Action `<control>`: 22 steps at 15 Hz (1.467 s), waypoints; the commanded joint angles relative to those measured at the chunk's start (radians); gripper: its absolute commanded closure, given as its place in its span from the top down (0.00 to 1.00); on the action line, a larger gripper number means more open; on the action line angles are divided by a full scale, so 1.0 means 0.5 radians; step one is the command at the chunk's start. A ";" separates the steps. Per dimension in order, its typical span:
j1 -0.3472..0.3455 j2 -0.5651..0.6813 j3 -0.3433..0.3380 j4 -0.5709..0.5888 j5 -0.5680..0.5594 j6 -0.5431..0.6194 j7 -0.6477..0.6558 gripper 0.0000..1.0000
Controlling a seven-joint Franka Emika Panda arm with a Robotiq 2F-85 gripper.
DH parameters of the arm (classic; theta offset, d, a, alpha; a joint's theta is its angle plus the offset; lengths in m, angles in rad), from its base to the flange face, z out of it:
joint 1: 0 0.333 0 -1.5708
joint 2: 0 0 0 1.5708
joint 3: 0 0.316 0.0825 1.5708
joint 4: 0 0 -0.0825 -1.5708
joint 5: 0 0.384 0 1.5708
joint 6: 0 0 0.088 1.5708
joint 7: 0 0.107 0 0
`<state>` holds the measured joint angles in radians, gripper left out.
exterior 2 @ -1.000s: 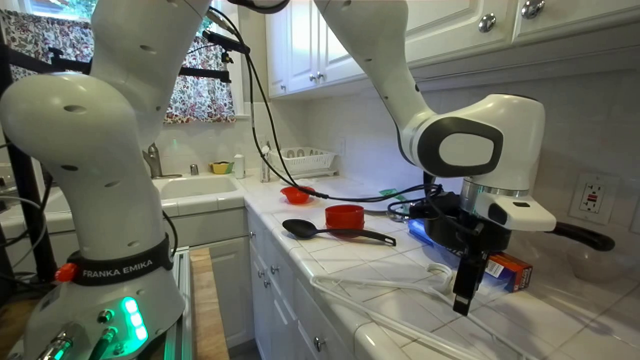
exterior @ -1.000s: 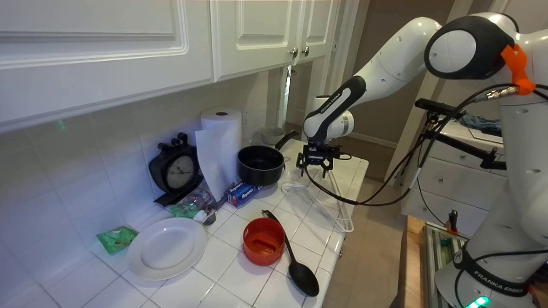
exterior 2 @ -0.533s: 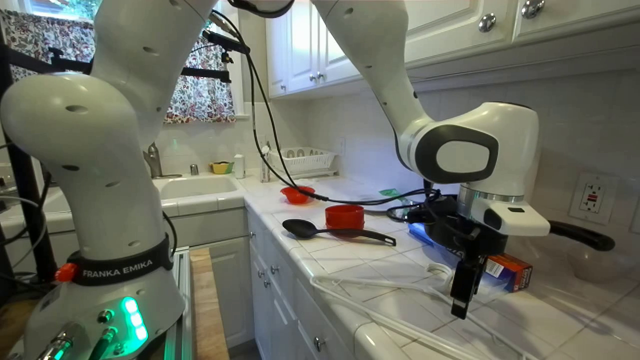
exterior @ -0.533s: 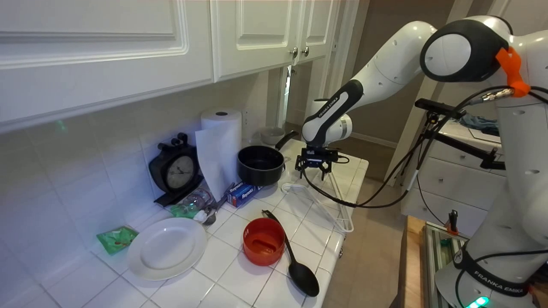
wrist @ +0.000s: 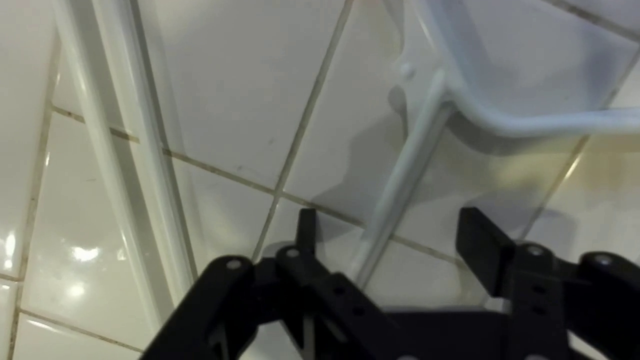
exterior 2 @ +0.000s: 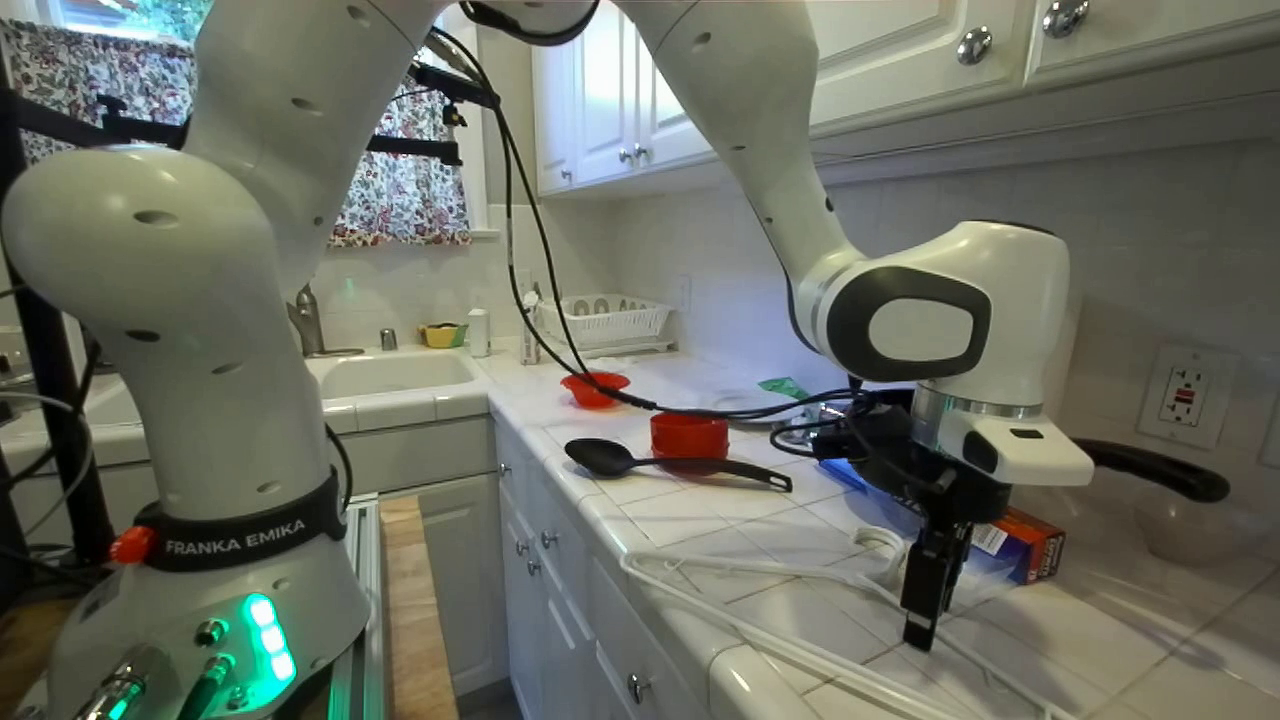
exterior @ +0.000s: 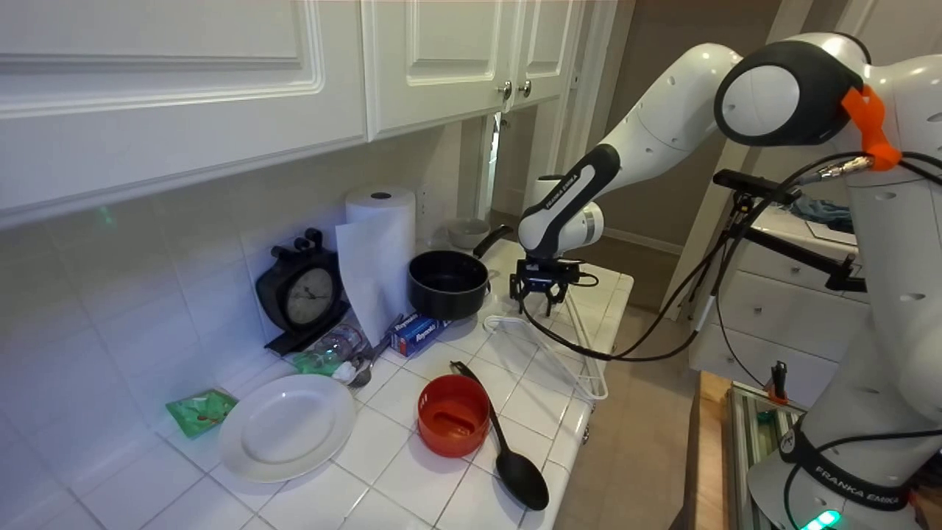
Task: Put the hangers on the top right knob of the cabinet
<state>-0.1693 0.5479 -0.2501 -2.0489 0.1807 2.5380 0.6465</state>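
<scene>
The thin white hangers point(exterior: 597, 389) lie flat on the tiled counter near its edge; their bars also show in an exterior view point(exterior 2: 760, 636) and the wrist view point(wrist: 401, 185). My gripper point(exterior: 534, 309) points down over them, low above the tiles point(exterior 2: 918, 638). In the wrist view the gripper point(wrist: 390, 217) is open, with one hanger bar running between the fingers, touching neither. Two more bars lie left of the fingers. The white cabinet point(exterior: 441, 99) hangs above, with two shiny round knobs side by side: one knob point(exterior: 504, 90) and the right-hand knob point(exterior: 525, 88). Nothing hangs on either.
A black pot point(exterior: 447, 291) with a raised handle point(exterior 2: 1150, 468) stands close to the gripper. Beside it are a foil box point(exterior: 416, 335) and a paper-towel roll point(exterior: 381, 243). A red cup point(exterior: 454, 419), black spoon point(exterior: 522, 475) and white plate point(exterior: 287, 427) stand further along.
The gripper has come down a little toward the counter and the hanger bar. The fingers have begun to close. The hangers have not moved.
</scene>
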 commanded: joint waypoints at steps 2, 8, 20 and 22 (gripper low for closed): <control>0.046 0.060 -0.039 0.068 0.006 0.020 0.058 0.35; 0.044 0.072 -0.037 0.100 0.008 -0.009 0.097 0.03; -0.010 -0.054 0.023 0.039 0.072 -0.115 0.023 0.04; -0.028 -0.105 0.039 0.016 0.096 -0.150 -0.007 0.04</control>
<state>-0.1644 0.5426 -0.2488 -2.0242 0.1847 2.5073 0.6814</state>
